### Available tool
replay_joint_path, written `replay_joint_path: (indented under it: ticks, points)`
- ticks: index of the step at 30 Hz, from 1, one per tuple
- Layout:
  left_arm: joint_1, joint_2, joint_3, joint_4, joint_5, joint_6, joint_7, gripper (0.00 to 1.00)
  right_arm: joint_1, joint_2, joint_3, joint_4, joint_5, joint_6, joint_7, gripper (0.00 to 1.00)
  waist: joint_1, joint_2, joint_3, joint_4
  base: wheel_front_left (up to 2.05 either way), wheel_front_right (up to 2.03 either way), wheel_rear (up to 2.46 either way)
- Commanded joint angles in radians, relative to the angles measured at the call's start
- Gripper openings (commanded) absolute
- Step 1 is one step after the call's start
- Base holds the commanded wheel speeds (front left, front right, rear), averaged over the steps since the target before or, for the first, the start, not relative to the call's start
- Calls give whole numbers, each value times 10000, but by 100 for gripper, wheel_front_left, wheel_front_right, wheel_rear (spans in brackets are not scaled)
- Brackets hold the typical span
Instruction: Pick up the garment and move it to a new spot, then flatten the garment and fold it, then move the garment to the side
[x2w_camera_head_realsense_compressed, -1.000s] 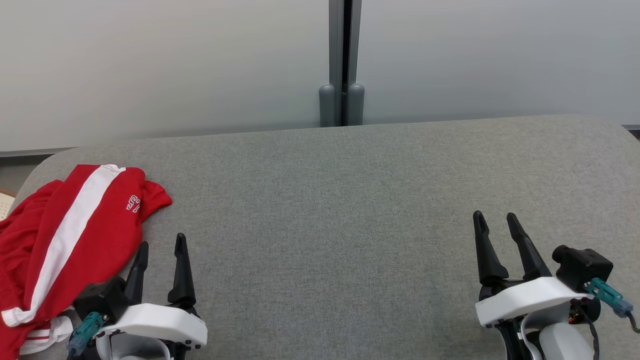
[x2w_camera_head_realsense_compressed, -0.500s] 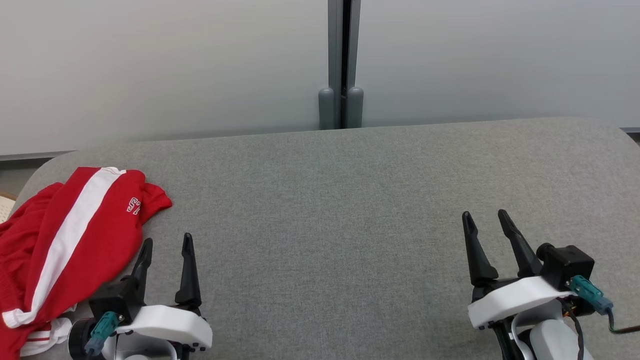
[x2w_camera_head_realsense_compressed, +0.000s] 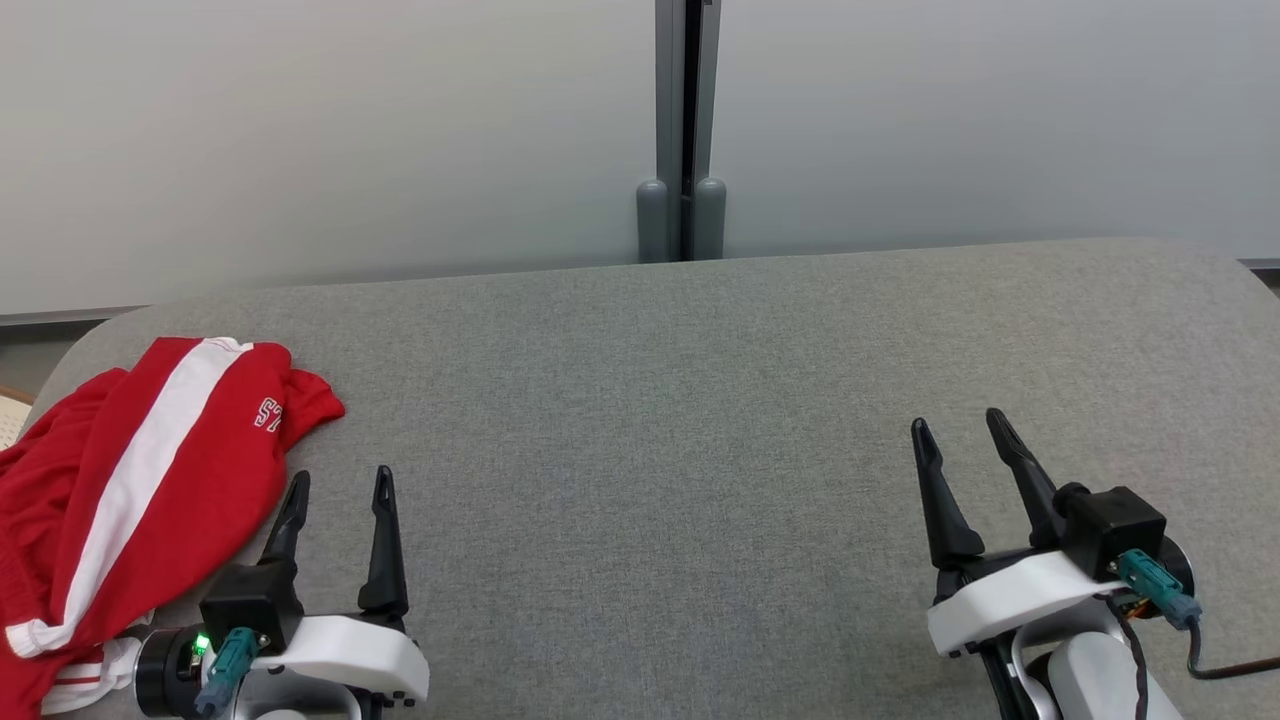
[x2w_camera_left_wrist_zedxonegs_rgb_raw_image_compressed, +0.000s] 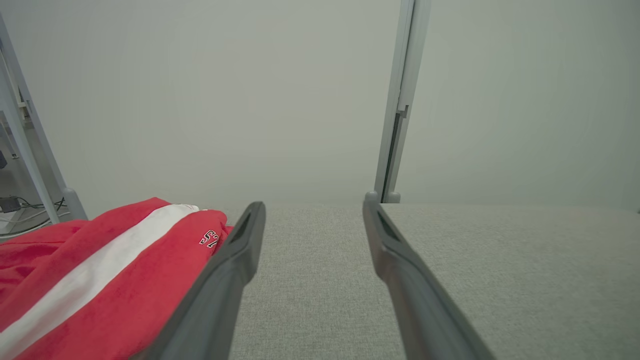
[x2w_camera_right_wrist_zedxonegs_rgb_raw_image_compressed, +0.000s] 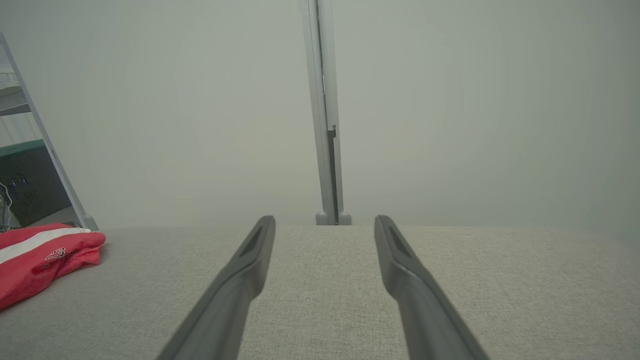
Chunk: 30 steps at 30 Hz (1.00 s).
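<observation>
Left jaws at 7 o'clock and right jaws at 5 stand spread, empty, over the grey tabletop (x2w_camera_head_realsense_compressed: 640, 450). Red, white-striped garment (x2w_camera_head_realsense_compressed: 200, 480) lies crumpled at 9, just beside the left jaws. Post (x2w_camera_head_realsense_compressed: 683, 120) at 12, beyond.

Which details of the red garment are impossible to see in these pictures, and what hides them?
- Head view: the red garment is cut off by the left edge, so its full outline is unknown.
- Its white lettering is partly folded under; the whole word cannot be read.
- Left wrist view: a finger of the left gripper covers the garment's near edge.
</observation>
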Motion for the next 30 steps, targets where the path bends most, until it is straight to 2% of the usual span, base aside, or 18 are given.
replay_joint_path:
  ticks: [1,11,30]
  points:
    - [-144,36,-8,-8,165,49,-77,100,-113,-14,41,-13,-151,0,-104,100,0,0,-1,-1,0,0,0]
    - [-152,31,-34,94,775,96,-241,100,-106,3,195,29,-655,0,-274,100,0,0,-33,-23,0,0,0]
    - [-227,24,90,254,543,34,-224,100,-68,-3,271,101,-208,0,-259,100,0,0,-41,37,0,0,0]
